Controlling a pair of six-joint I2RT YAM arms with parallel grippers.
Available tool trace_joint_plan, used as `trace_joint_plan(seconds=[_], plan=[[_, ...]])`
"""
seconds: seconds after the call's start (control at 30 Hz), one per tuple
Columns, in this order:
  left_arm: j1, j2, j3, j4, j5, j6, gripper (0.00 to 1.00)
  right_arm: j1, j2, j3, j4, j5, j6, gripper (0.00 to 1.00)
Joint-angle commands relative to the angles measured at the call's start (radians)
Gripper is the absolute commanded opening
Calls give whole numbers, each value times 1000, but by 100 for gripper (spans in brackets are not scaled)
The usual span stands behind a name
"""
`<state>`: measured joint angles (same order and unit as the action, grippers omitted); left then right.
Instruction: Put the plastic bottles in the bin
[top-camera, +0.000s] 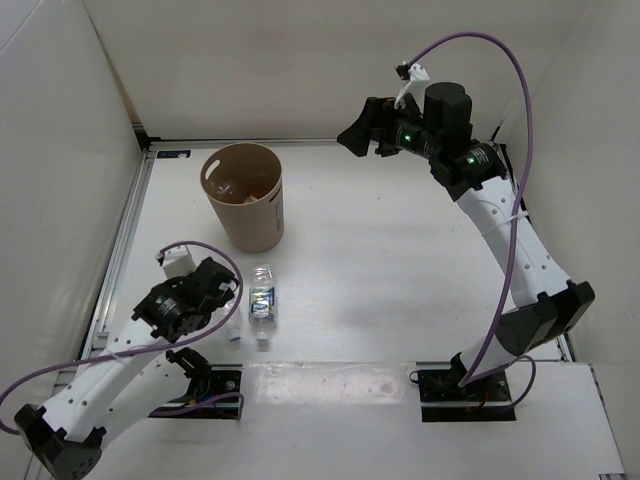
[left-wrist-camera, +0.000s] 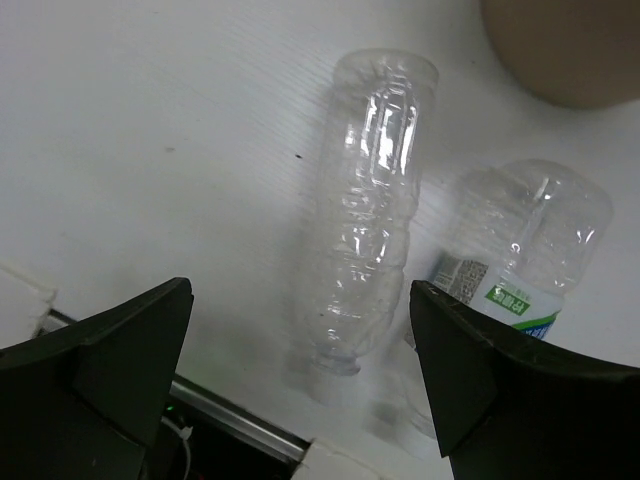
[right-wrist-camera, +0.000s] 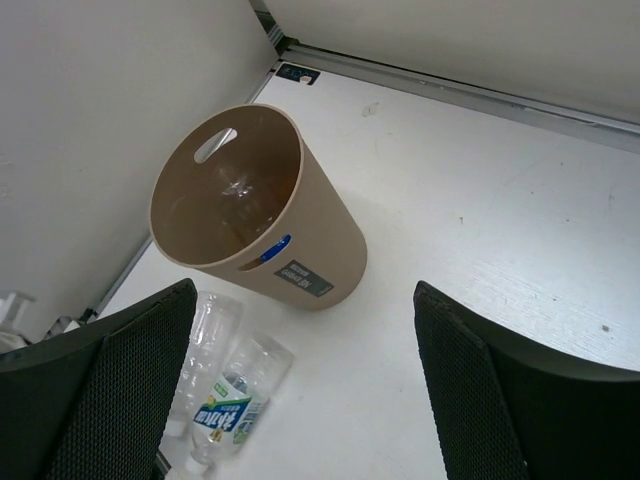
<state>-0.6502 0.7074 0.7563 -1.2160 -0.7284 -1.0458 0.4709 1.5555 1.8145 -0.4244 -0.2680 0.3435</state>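
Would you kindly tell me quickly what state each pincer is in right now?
Left pincer: open, holding nothing.
Right pincer: open, holding nothing.

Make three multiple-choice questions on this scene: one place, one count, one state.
1. The green-labelled bottle lies: A) on the table beside the plain bottle; B) upright on a shelf; C) on a plate.
2. Bottles on the table outside the bin: A) one; B) two; C) five.
3. The left tool is: A) shut on a bottle; B) shut on a cloth; C) open, holding nothing.
Answers: 1 A, they lie side by side; 2 B, only those two show there; 3 C, its jaws stand wide apart above the plain bottle.
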Motion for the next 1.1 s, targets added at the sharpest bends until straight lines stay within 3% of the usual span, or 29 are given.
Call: trace_joint_plan(seconds=[0.0,0.1,0.17,0.33,0.5,0.9,1.07], plan=[[-5,41,-67,150,121,61,100,-24,-60,-15,3,-43,23,90],[9,78,-97,275,216,125,100,-52,-72,-23,-16,-63,22,90],[23,124,-89,268,218,121,100,-72,-75,-27,-31,-76,25,90],[226,177,-129,355,394,222,100,-100,-83,-37,-40,-96,32,90],[359,243,-160,433,518,303,100,-114,-81,-27,-39,-109,35,90],[383,449,-130,483,577,346,100,-152,-74,-27,-50,-131,45,90],[386,451,-126,461,549,328,88,-163,-66,-20,-47,-142,57,90]])
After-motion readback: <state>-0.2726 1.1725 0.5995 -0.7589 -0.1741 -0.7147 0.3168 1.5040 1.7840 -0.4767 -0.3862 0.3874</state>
